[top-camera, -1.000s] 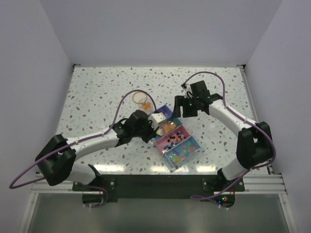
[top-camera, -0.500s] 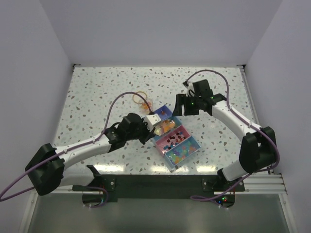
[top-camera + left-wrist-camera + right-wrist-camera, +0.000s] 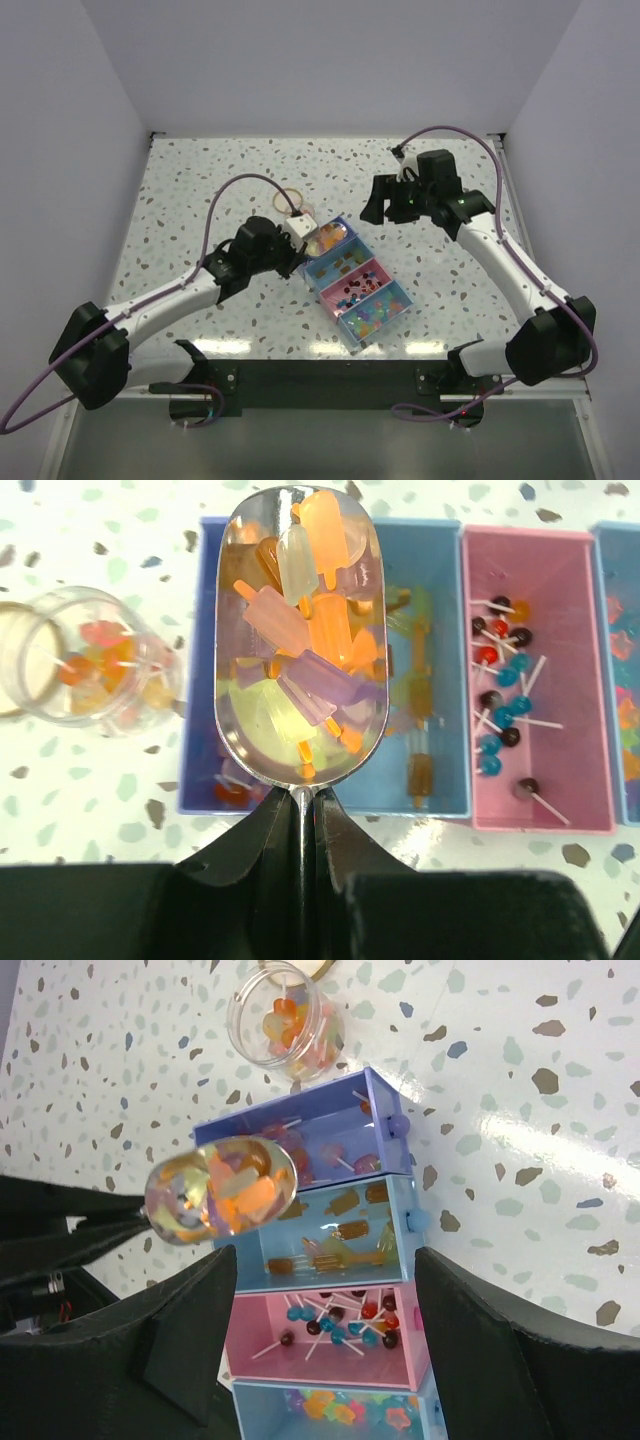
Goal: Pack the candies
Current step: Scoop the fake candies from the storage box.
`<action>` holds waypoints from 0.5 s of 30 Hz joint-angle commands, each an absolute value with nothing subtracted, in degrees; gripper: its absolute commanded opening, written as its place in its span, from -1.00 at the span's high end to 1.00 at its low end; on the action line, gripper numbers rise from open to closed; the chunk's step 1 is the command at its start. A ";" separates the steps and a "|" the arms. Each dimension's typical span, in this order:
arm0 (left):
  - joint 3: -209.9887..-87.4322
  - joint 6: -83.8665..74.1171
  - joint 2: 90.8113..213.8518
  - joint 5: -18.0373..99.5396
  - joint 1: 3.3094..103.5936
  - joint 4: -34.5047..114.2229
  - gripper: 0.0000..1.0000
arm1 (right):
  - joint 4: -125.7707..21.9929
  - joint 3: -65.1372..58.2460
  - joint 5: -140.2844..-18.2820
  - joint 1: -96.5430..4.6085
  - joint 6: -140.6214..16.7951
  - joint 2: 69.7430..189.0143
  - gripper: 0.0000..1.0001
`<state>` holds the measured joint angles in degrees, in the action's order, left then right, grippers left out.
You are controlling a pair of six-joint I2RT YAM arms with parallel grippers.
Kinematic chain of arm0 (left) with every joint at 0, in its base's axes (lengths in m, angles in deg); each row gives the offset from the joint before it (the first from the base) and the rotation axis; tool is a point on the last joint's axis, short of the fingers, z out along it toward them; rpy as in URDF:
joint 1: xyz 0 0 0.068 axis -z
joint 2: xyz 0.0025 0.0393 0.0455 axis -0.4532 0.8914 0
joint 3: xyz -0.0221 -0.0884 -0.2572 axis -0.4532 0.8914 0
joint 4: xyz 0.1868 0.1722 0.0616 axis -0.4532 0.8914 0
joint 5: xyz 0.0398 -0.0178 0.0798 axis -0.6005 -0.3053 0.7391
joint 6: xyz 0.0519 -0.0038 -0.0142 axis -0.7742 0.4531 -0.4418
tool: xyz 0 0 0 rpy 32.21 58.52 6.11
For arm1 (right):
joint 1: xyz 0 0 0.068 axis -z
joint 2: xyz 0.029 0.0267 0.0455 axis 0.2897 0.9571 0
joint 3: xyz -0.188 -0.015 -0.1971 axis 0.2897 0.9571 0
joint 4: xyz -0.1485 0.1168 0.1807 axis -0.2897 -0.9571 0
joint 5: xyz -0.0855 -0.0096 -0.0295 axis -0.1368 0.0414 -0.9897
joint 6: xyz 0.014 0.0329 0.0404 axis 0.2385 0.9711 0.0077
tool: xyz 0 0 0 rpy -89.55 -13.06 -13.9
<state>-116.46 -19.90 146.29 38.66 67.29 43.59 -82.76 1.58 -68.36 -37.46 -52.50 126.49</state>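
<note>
Candies (image 3: 300, 650): a heap of tiny orange, pale and lilac ice-lolly shapes is riding in a shiny metal scoop (image 3: 228, 695), which is hanging above the purple and light-blue compartments at the far-left end of the box (image 3: 465, 680). More are lying loose in those compartments. A few are sitting in the open jar (image 3: 150, 695) on the counter (image 3: 200, 180), just beside the purple end.

Handling, as judged: light, hard, loose and likely to slide or scatter. They are too small to pinch singly, so they are best carried in the scoop, kept level and taken by its stem.

Left end effector (image 3: 298, 825) is clamping narrow on the scoop's stem. Right end effector (image 3: 388, 208) is standing wide with nothing in it, hovering right of and beyond the box.
</note>
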 commanded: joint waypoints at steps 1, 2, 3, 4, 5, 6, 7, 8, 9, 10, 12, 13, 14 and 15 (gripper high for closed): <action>-121.36 -22.96 145.65 37.67 64.06 41.87 1.00 | -85.22 -0.41 -69.17 -36.88 -54.31 124.59 -0.50; -121.80 -23.83 145.92 37.59 63.26 43.96 1.00 | -85.31 -0.24 -69.26 -36.88 -54.40 124.24 -0.50; -122.41 -24.01 146.18 37.85 61.68 45.38 1.00 | -85.22 0.03 -69.26 -36.79 -54.49 123.89 -0.50; -122.94 -24.27 146.88 38.02 60.80 46.17 1.00 | -85.22 0.20 -69.26 -36.62 -54.49 123.80 -0.51; -123.56 -24.80 147.15 37.76 59.83 46.62 1.00 | -85.05 0.38 -69.17 -36.70 -54.75 123.53 -0.51; -123.74 -24.98 147.32 37.76 59.04 47.14 1.00 | -85.04 0.73 -69.17 -36.53 -54.75 123.27 -0.51; -123.83 -25.33 147.67 37.76 57.64 47.32 1.00 | -85.13 0.91 -69.08 -36.44 -54.93 123.09 -0.51; -124.44 -26.29 148.11 37.94 57.10 47.85 1.00 | -85.04 1.17 -69.08 -36.44 -55.10 122.74 -0.51; -124.96 -26.91 148.46 38.29 56.05 49.07 1.00 | -84.96 1.69 -69.00 -36.27 -55.28 122.39 -0.51; -126.10 -27.44 149.51 38.64 55.61 49.60 1.00 | -84.78 1.96 -68.99 -36.26 -55.45 122.04 -0.51; -126.90 -29.02 150.57 39.17 54.12 50.66 1.00 | -84.43 2.84 -69.08 -36.18 -55.63 121.51 -0.52; -127.69 -29.46 151.80 39.34 53.68 50.93 1.00 | -84.52 2.93 -69.08 -35.92 -55.72 121.42 -0.52; -128.13 -30.16 152.42 39.43 53.15 51.45 1.00 | -84.43 3.10 -69.17 -35.91 -55.98 121.42 -0.52; -128.39 -30.43 153.03 39.61 52.53 51.72 1.00 | -84.52 3.45 -69.17 -35.83 -56.07 121.34 -0.52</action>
